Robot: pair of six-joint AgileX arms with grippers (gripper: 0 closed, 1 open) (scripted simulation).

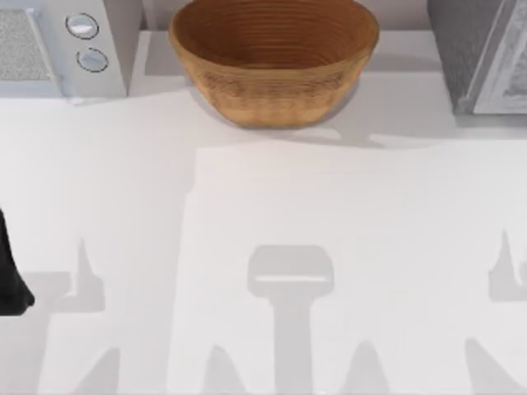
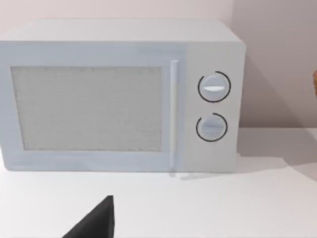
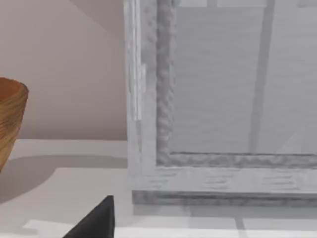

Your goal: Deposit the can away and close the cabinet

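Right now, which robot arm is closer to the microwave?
Left. The left arm sits at the table's left edge, on the same side as the microwave at the far left corner. The right arm faces the grey cabinet at the far right, well away from it.

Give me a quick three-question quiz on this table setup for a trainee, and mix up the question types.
1. True or false: in the top view, the woven bowl stands between the microwave and the cabinet.
2. Multiple choice: how many round dials are on the microwave's front? A) one B) two C) four
3. Short answer: which object does the left wrist view face head-on?

Key: 1 true; 2 B; 3 the microwave.
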